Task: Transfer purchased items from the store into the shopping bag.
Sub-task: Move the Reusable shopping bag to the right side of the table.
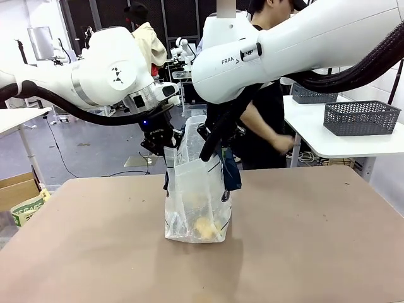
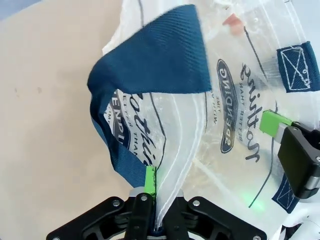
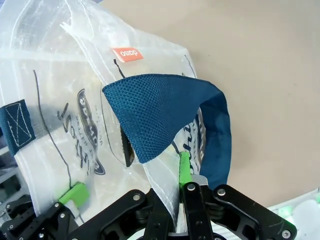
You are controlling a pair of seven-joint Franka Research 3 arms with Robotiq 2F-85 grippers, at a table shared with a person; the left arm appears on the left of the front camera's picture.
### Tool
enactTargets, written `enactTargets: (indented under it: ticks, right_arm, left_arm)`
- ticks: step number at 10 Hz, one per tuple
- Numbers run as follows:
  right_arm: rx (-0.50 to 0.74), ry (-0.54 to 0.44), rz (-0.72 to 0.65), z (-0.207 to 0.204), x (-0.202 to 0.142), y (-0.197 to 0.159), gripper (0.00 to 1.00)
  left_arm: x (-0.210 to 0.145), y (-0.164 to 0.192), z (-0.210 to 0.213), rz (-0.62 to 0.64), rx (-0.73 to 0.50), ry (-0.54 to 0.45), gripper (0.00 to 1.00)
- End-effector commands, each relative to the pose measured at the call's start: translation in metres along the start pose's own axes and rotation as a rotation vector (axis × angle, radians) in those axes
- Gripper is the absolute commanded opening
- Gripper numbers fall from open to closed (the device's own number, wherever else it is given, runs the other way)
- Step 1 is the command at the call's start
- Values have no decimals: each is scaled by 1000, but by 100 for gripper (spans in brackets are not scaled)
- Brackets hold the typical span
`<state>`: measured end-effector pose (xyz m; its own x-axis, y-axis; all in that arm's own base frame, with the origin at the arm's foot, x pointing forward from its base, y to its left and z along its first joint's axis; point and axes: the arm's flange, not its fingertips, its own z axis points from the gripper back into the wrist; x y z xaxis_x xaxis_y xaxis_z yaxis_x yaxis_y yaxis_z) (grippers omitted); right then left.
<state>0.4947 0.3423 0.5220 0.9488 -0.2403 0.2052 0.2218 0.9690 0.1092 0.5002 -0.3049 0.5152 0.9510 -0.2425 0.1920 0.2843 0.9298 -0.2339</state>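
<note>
The shopping bag (image 1: 196,189), frosted clear with navy straps and lettering, stands upright at the middle of the brown table (image 1: 303,240). My left gripper (image 1: 165,146) is shut on the left side of the bag's rim (image 2: 165,195), beside a navy strap (image 2: 160,55). On the opposite side of the rim (image 3: 167,192) my right gripper (image 1: 213,136) is shut too, under the other strap (image 3: 160,110). A pale yellow roundish item (image 1: 205,227) lies at the bottom of the bag. The store, a dark grey mesh basket (image 1: 361,117), sits on a white side table at the right.
A person (image 1: 265,120) in black stands behind the bag, one hand (image 1: 281,144) out towards the side table (image 1: 334,142). A second grey basket (image 1: 312,95) sits farther back there. A cardboard box (image 1: 19,189) stands on the floor at left.
</note>
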Motion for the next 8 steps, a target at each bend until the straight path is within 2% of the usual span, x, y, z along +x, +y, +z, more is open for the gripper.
enactTargets:
  ticks: [1,5,8]
  right_arm:
    - [47,-1,-18,-4,3,6,0]
    - [58,42,-103,-9,8,9,0]
    - [70,37,-121,-10,11,7,0]
  left_arm:
    - [1,-6,-2,-31,-39,-39,0]
    - [3,-6,-5,-45,-80,-35,0]
    - [2,-8,-6,-71,-110,-31,0]
